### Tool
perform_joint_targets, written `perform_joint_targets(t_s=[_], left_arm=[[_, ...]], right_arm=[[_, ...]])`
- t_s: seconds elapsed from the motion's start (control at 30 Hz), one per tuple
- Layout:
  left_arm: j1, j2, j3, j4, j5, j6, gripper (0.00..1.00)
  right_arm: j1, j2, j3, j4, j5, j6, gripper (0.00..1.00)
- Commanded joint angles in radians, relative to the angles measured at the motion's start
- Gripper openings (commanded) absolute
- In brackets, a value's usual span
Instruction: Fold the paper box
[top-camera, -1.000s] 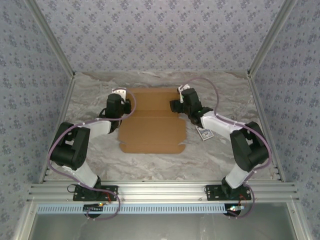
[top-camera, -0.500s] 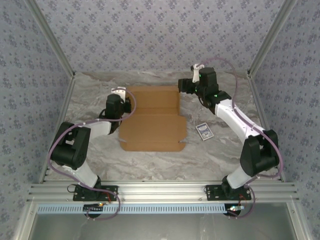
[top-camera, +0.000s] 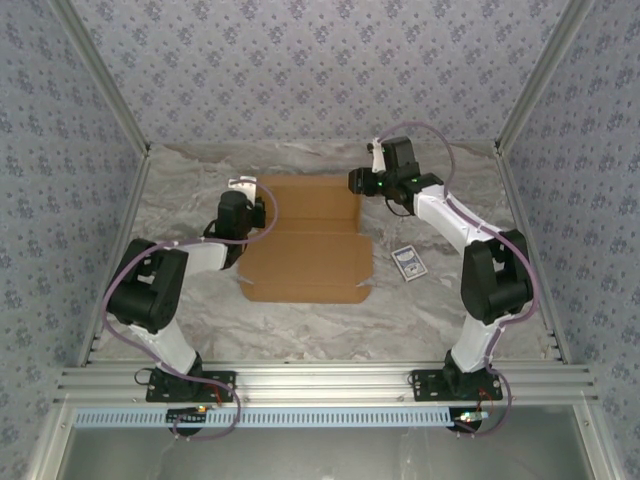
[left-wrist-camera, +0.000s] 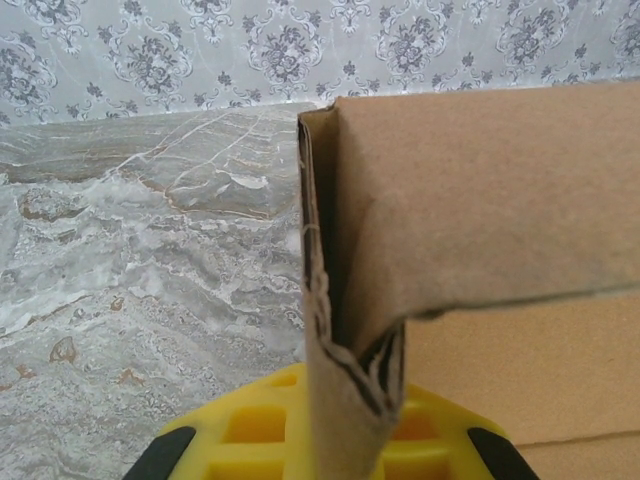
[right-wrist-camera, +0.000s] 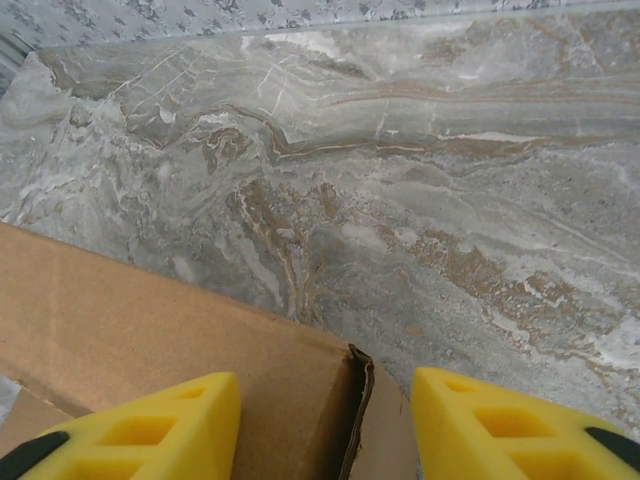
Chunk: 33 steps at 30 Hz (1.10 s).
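From above, the plain brown cardboard paper box (top-camera: 305, 245) lies on the grey marble table (top-camera: 330, 330). The left gripper (top-camera: 243, 203) is at its far left corner, the right gripper (top-camera: 357, 184) at its far right corner.

Left wrist view: the left gripper (left-wrist-camera: 345, 442) is pinched shut on a raised wall of the paper box (left-wrist-camera: 480, 180).

Right wrist view: the right gripper (right-wrist-camera: 325, 425) stands half open around a corner of the paper box (right-wrist-camera: 200, 340), holding nothing.

The near part lies flat, so most folding looks left to do.
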Motion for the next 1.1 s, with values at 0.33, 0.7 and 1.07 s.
perform_joint_targets(t_s=[0.33,0.7,1.07], left_arm=[[-0.009,0.033,-0.032,0.085,-0.017,0.019,0.03],[-0.012,-0.007,-0.012,-0.011,-0.059,-0.043,0.01],[-0.012,-0.110,0.064,-0.308,-0.082,-0.155,0.00]], right_arm=[[-0.019,0.006,-0.137,0.031,-0.021,0.033,0.39],[-0.019,-0.090,-0.018,-0.014,-0.003,0.007,0.67],[0.008,-0.318,-0.191,0.038,0.108,-0.038,0.72]])
